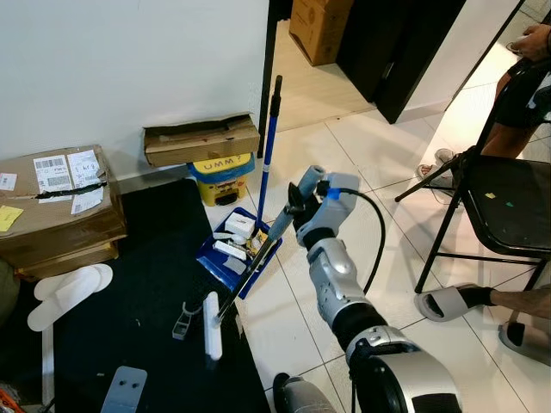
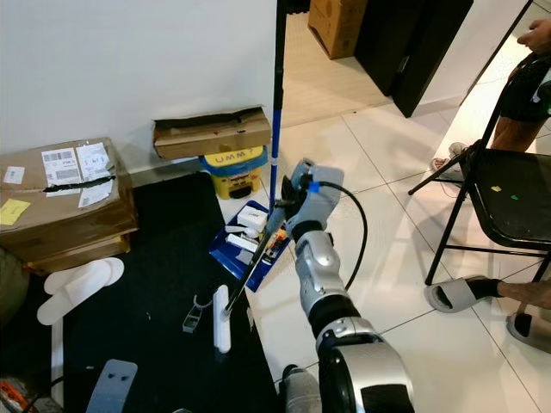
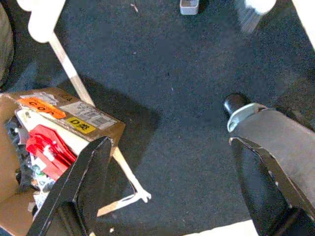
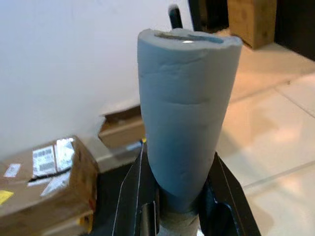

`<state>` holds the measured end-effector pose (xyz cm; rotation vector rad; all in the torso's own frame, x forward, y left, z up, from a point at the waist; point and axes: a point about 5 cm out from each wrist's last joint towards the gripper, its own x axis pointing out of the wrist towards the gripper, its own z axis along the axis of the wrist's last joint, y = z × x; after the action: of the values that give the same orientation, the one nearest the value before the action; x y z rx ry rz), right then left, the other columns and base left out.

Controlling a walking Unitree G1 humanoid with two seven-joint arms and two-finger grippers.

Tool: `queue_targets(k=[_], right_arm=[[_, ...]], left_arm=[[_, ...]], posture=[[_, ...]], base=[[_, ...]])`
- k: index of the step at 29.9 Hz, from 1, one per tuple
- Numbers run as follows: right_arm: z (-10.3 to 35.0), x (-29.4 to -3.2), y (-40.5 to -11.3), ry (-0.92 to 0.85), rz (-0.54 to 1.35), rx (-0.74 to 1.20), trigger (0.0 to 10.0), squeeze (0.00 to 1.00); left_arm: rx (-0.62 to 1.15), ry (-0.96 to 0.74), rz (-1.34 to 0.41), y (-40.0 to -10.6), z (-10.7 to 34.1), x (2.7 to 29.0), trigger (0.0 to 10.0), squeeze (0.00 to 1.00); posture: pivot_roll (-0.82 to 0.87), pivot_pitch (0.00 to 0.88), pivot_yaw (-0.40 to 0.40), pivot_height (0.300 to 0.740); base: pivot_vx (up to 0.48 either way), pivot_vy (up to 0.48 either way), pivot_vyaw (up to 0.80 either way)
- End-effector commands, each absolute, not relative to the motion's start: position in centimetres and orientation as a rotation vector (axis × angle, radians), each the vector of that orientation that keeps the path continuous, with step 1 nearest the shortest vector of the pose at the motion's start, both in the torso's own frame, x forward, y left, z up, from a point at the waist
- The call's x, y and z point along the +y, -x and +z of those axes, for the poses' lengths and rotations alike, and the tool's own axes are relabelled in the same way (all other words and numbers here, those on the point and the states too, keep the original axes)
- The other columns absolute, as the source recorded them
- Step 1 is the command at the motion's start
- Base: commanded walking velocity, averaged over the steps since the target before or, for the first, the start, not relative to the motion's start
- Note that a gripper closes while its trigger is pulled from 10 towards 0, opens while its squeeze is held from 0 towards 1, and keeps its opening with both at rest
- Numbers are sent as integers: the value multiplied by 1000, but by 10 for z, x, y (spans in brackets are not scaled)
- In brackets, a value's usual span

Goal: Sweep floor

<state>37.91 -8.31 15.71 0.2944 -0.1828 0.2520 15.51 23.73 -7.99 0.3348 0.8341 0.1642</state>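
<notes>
Left eye view: the right gripper (image 1: 295, 209) clamps the grey foam handle of a broom (image 1: 250, 268), whose white head rests on the black mat (image 1: 129, 284) just short of the blue dustpan (image 1: 225, 254). The dustpan holds white scraps, and its blue pole stands upright beside it.

Left wrist view: the left gripper (image 3: 167, 189) hangs over the mat with fingers spread wide, near an open cardboard box (image 3: 47, 162).

Right wrist view: the foam handle sits squeezed between both fingers (image 4: 132, 196).
</notes>
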Motion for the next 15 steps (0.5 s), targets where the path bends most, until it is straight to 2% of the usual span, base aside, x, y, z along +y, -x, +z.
queue_targets(k=[1,5,6,7,10,11,14,15], right_arm=[[178,-77,-386,-411,381,-185,10000,0],[175,-73,-386,-475,435,-128,10000,0],[171,-64,-381,-511,524,-110,10000,0],[171,-64,-381,-511,524,-110,10000,0],[168,-47,-364,-567,753,-165,10000,0],[168,-47,-364,-567,753,-165,10000,0],[167,-43,-359,-516,796,-182,10000,0],[164,-41,-357,-438,810,-170,10000,0]], left_arm=[[896,-331,153,-142,-88,232,10000,0],[896,-330,150,-143,-88,230,10000,0],[898,-329,146,-144,-88,228,10000,0],[898,-329,146,-144,-88,228,10000,0],[900,-330,132,-148,-88,224,10000,0],[900,-330,132,-148,-88,224,10000,0],[898,-330,129,-150,-88,223,10000,0],[896,-330,127,-152,-87,222,10000,0]], posture=[[-70,166,-32,740],[-66,159,-31,740],[-66,152,-29,740],[-66,152,-29,740],[-69,136,-26,740],[-69,136,-26,740],[-68,134,-26,740],[-67,123,-27,740]], base=[[0,0,0],[0,0,0],[0,0,0],[0,0,0],[0,0,0],[0,0,0],[0,0,800],[0,0,800]])
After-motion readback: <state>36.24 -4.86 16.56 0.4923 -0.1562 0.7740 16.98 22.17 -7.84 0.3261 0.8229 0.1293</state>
